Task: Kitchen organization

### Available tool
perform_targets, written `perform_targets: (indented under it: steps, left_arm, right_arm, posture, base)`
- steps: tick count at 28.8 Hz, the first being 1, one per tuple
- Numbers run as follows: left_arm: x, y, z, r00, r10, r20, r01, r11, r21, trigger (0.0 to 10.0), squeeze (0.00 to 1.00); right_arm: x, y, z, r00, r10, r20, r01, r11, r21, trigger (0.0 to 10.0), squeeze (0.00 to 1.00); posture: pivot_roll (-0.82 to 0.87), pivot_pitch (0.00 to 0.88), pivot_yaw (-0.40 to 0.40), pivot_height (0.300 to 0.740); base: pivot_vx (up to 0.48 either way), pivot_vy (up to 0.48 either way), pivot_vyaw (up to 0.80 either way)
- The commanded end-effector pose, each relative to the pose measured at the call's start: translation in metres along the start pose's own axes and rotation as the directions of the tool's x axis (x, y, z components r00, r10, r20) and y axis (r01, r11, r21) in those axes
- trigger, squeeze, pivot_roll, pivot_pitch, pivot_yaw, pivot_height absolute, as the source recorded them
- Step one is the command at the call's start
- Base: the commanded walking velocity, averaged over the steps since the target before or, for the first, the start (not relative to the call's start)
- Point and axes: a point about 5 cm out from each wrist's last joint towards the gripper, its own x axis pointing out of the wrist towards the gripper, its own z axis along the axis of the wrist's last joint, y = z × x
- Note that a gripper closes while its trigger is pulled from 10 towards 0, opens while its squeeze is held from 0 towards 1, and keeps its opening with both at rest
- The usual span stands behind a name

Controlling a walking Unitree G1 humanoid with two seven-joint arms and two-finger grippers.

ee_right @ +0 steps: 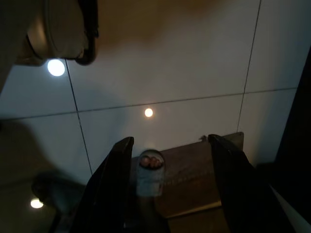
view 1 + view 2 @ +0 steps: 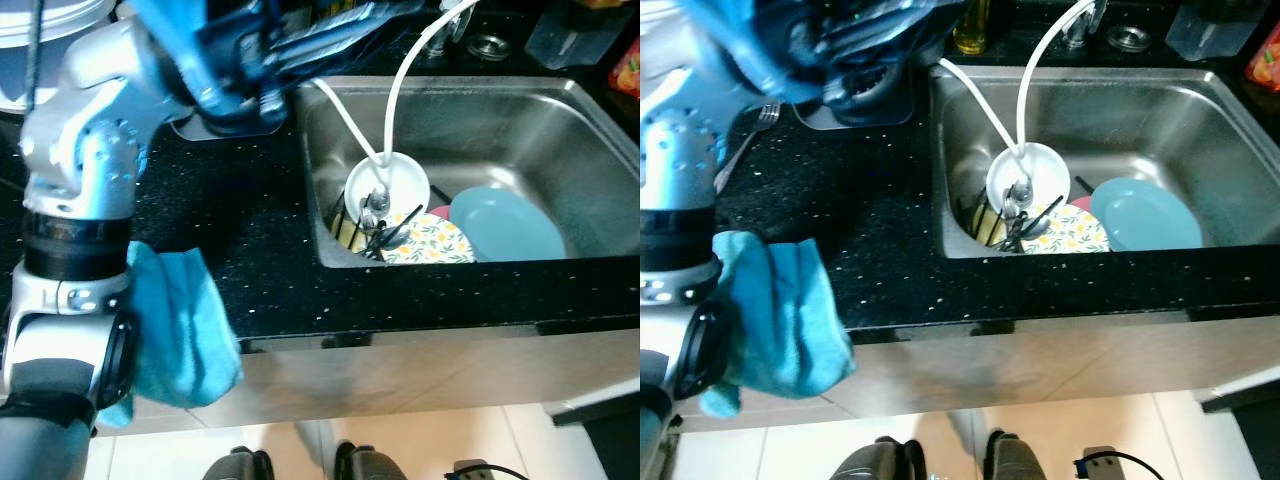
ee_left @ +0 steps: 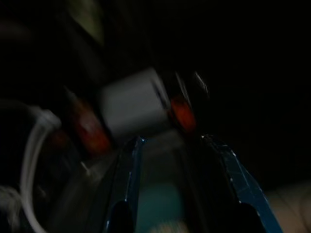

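Below my head cam, steel sink (image 2: 560, 110) set in speckled black counter (image 2: 240, 230), round white bowl (image 2: 387, 186), blue plate (image 2: 505, 225), floral plate (image 2: 432, 242) inside, left gripper (image 3: 177, 187) fingers apart, blurred, right gripper (image 1: 167, 187) spread over glossy floor tiles (image 1: 165, 73), teal cloth (image 2: 175, 325) hanging off counter edge.

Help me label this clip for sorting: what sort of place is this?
A home kitchen, most likely: a stainless steel sink set in a black speckled countertop holds a blue plate, a floral plate and cutlery.

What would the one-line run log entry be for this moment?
left gripper: open, raised over counter, blurred | right gripper: open, idle over floor | sink: blue plate, floral plate, white bowl | teal cloth at counter edge
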Motion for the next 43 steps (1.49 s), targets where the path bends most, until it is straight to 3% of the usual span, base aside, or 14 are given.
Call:
perform_targets:
  steps: [1,5,7,11,13,16,18,19,20,28,30,31,34,43]
  left_arm:
    - [-0.003,-0.008,-0.001,0.995,-0.074,-0.071,0.074,0.997,-0.002,10.0,0.00]
    - [-0.035,-0.023,-0.014,0.942,-0.137,-0.306,0.125,0.990,-0.058,10.0,0.00]
    - [-0.035,-0.023,-0.014,0.942,-0.137,-0.306,0.125,0.990,-0.058,10.0,0.00]
    - [-0.058,-0.032,-0.022,0.870,-0.151,-0.470,0.115,0.988,-0.104,10.0,0.00]
    - [-0.082,-0.042,-0.031,0.753,-0.164,-0.637,0.095,0.986,-0.140,10.0,0.00]
    - [-0.095,-0.045,-0.029,0.691,-0.173,-0.702,0.084,0.984,-0.160,10.0,0.00]
    - [-0.125,-0.049,-0.017,0.528,-0.183,-0.829,0.057,0.982,-0.181,10.0,0.00]
    - [-0.125,-0.049,-0.017,0.528,-0.183,-0.829,0.057,0.982,-0.181,10.0,0.00]
    - [-0.137,-0.049,-0.011,0.457,-0.178,-0.871,0.042,0.983,-0.179,10.0,0.00]
    - [-0.176,-0.051,-0.008,0.162,-0.175,-0.971,-0.018,0.983,-0.180,10.0,0.00]
    - [-0.180,-0.050,-0.009,0.142,-0.170,-0.975,-0.025,0.984,-0.176,10.0,0.00]
    - [-0.190,-0.046,-0.009,0.099,-0.139,-0.985,-0.048,0.988,-0.144,10.0,0.00]
    - [-0.200,-0.043,-0.009,0.081,-0.122,-0.989,-0.069,0.989,-0.127,10.0,0.00]
    - [-0.217,-0.027,-0.019,0.086,-0.013,-0.996,-0.089,0.996,-0.021,10.0,0.00]
  right_arm:
    - [-0.002,0.001,-0.013,0.999,0.003,-0.045,-0.003,1.000,-0.006,10.0,0.00]
    - [-0.001,0.003,-0.011,0.999,0.008,-0.041,-0.009,1.000,-0.011,10.0,0.00]
    - [-0.001,0.003,-0.011,0.999,0.008,-0.041,-0.009,1.000,-0.011,10.0,0.00]
    - [-0.001,0.004,-0.009,0.999,0.013,-0.037,-0.014,1.000,-0.014,10.0,0.00]
    - [-0.001,0.005,-0.008,0.999,0.026,-0.032,-0.027,1.000,-0.016,10.0,0.00]
    - [-0.001,0.005,-0.007,0.999,0.033,-0.030,-0.033,0.999,-0.017,10.0,0.00]
    - [-0.001,0.006,-0.006,0.999,0.041,-0.029,-0.042,0.999,-0.017,10.0,0.00]
    - [-0.001,0.006,-0.006,0.999,0.041,-0.029,-0.042,0.999,-0.017,10.0,0.00]
    - [-0.001,0.006,-0.006,0.999,0.045,-0.029,-0.046,0.999,-0.016,10.0,0.00]
    - [-0.001,0.008,-0.005,0.998,0.065,-0.022,-0.065,0.998,-0.006,10.0,0.00]
    - [-0.001,0.008,-0.005,0.998,0.066,-0.022,-0.066,0.998,-0.006,10.0,0.00]
    - [-0.001,0.008,-0.005,0.998,0.067,-0.021,-0.067,0.998,-0.004,10.0,0.00]
    - [0.000,0.007,-0.004,0.998,0.066,-0.019,-0.066,0.998,-0.001,10.0,0.00]
    - [-0.001,0.002,-0.004,0.998,0.057,-0.020,-0.057,0.998,-0.002,10.0,0.00]
  posture:
    - [0.08,0.213,-0.007,0.740]
    - [0.08,0.212,-0.009,0.740]
    - [0.08,0.212,-0.009,0.740]
    - [0.09,0.211,-0.011,0.740]
    - [0.10,0.209,-0.013,0.740]
    - [0.10,0.209,-0.013,0.740]
    - [0.10,0.205,-0.010,0.740]
    - [0.10,0.205,-0.010,0.740]
    - [0.10,0.203,-0.009,0.740]
    - [0.12,0.197,-0.018,0.740]
    - [0.12,0.193,-0.019,0.740]
    - [0.12,0.189,-0.019,0.740]
    - [0.12,0.186,-0.019,0.740]
    - [0.10,0.188,-0.025,0.740]
  base:
    - [0.000,0.000,0.00]
    - [0.000,0.000,0.00]
    - [0.000,0.000,0.00]
    - [0.000,0.000,0.00]
    - [0.000,0.000,0.00]
    - [0.000,0.000,0.00]
    - [0.000,0.000,0.00]
    - [0.000,0.000,0.00]
    - [0.000,0.000,0.00]
    - [0.000,0.000,0.00]
    - [0.000,0.000,0.00]
    - [0.000,0.000,0.00]
    - [0.000,0.000,0.00]
    - [0.000,0.000,0.00]
